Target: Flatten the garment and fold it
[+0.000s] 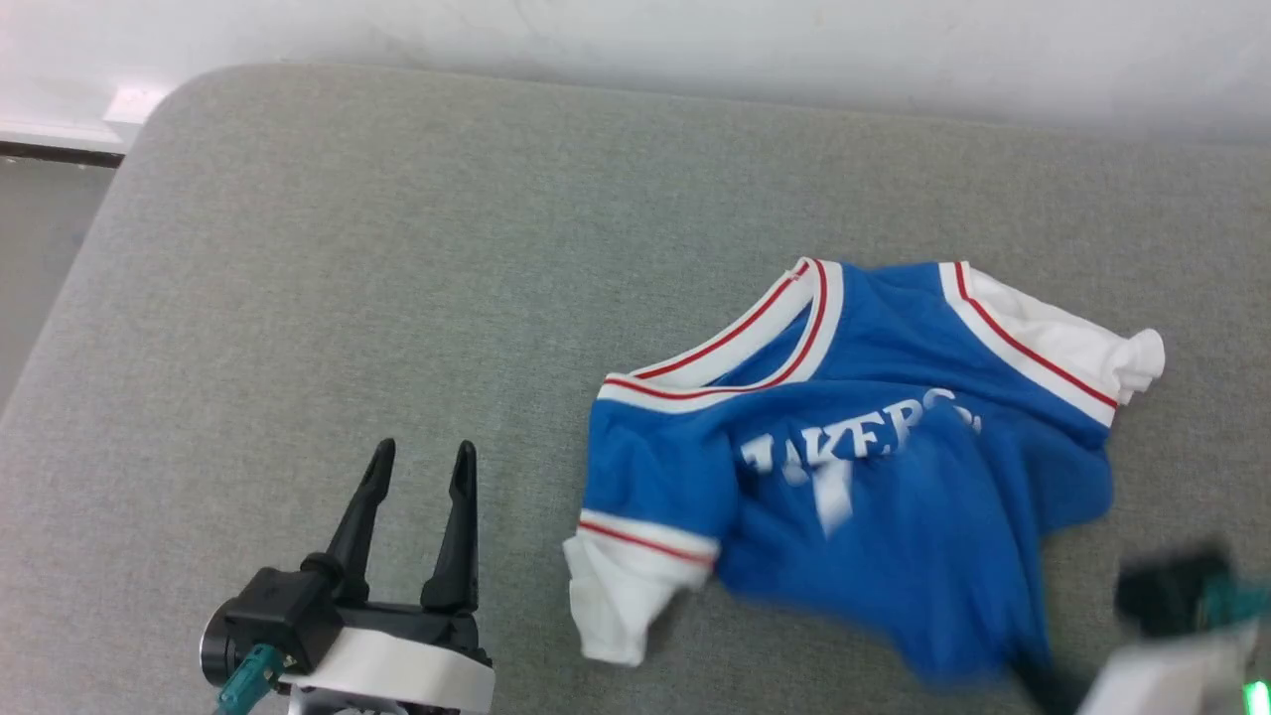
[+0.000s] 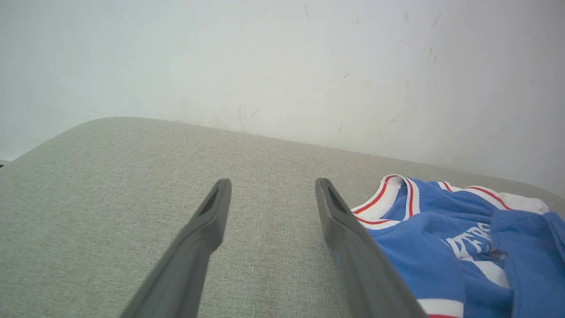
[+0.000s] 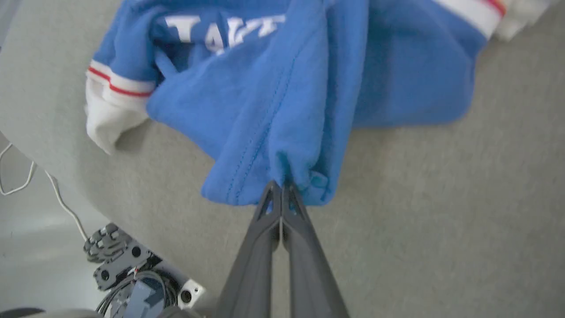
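Note:
The garment [image 1: 874,497], a royal-blue jersey with white red-striped sleeves and collar and white lettering, lies crumpled on the right half of the grey table [image 1: 397,248]. My right gripper [image 3: 281,187] is shut on the garment's [image 3: 273,101] bottom hem, which bunches at its fingertips; in the head view its blurred dark body [image 1: 1172,596] sits at the lower right. At the lower left my left gripper [image 1: 421,463] stands open over bare table, left of the garment's near sleeve [image 1: 621,586]. Its fingers [image 2: 212,216] point toward the wall, with the garment [image 2: 450,247] to their right.
A white wall [image 1: 695,40] runs behind the table's far edge. The table's rounded left corner [image 1: 169,94] drops off to the floor. In the right wrist view the robot's base and cables [image 3: 119,265] show below the table's near edge.

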`<state>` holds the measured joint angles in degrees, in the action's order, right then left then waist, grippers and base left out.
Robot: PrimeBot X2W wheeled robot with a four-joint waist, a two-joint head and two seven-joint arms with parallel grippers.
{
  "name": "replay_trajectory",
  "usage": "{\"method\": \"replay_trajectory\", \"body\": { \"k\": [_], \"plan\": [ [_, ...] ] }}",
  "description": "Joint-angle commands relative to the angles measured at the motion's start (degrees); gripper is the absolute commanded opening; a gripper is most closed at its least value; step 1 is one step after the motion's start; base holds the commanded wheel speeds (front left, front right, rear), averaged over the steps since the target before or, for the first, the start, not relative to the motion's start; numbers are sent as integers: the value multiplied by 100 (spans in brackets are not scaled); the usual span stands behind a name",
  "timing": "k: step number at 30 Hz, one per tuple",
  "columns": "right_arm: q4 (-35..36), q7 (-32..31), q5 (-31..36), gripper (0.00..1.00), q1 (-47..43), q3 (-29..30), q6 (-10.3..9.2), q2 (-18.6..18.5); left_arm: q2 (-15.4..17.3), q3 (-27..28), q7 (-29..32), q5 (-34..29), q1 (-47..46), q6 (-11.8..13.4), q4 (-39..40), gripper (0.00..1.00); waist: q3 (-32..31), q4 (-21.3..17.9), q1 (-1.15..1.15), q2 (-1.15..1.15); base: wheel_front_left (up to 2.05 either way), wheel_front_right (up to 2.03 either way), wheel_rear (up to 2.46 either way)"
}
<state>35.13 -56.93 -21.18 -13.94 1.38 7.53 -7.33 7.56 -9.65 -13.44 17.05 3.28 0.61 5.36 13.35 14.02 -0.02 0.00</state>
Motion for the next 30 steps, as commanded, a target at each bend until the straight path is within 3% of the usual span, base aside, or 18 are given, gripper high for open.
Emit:
{"method": "replay_trajectory", "body": {
  "k": [1, 5, 8, 9, 10, 16, 20, 24, 30],
  "plan": [
    [101, -87, 31, 0, -397, 75, -4, -13, 55, 12, 20, -9, 31, 23, 33, 100, 87, -50, 2, 0, 0, 0, 0],
    [82, -101, 330, 0, -1514, 124, -4, -63, 87, 26, 35, 10, -15, 29, 49, 100, 168, -105, 2, 0, 0, 0, 0],
    [-220, 282, 586, 0, -1621, 24, -4, -50, 96, 8, 53, 15, -56, 30, 41, 100, 173, -142, 2, 0, 0, 0, 0],
    [-287, 472, 684, 54, -1537, -25, -4, -49, 105, 5, 62, 17, -64, 28, 37, 100, 168, -157, 2, 0, 0, 0, 0],
    [-346, 720, 731, 100, -1401, 15, -4, 57, 113, 10, 70, 20, -67, 36, 38, 100, 157, -180, 2, 0, 0, 0, 0],
    [-187, 2212, 834, 100, -369, 355, -4, 385, 189, 38, 115, 17, -48, 73, 95, 100, 99, -281, 2, 0, 0, 0, 0],
    [-45, 3852, 1209, 100, 226, 944, -4, 438, 216, 32, 128, 2, -52, 100, 173, 100, 106, -308, 2, 0, 0, 0, 0],
    [-442, 5303, 1174, 100, 176, 1277, -4, 443, 221, -1, 127, -24, 13, 135, 233, 100, 132, -353, 2, 0, 0, 0, 0],
    [-1236, 6277, 1008, 100, -53, 1153, -4, 444, 343, -25, 316, -118, 93, 206, 354, 100, 194, -513, 2, 0, 0, 0, 0]
  ]
}}
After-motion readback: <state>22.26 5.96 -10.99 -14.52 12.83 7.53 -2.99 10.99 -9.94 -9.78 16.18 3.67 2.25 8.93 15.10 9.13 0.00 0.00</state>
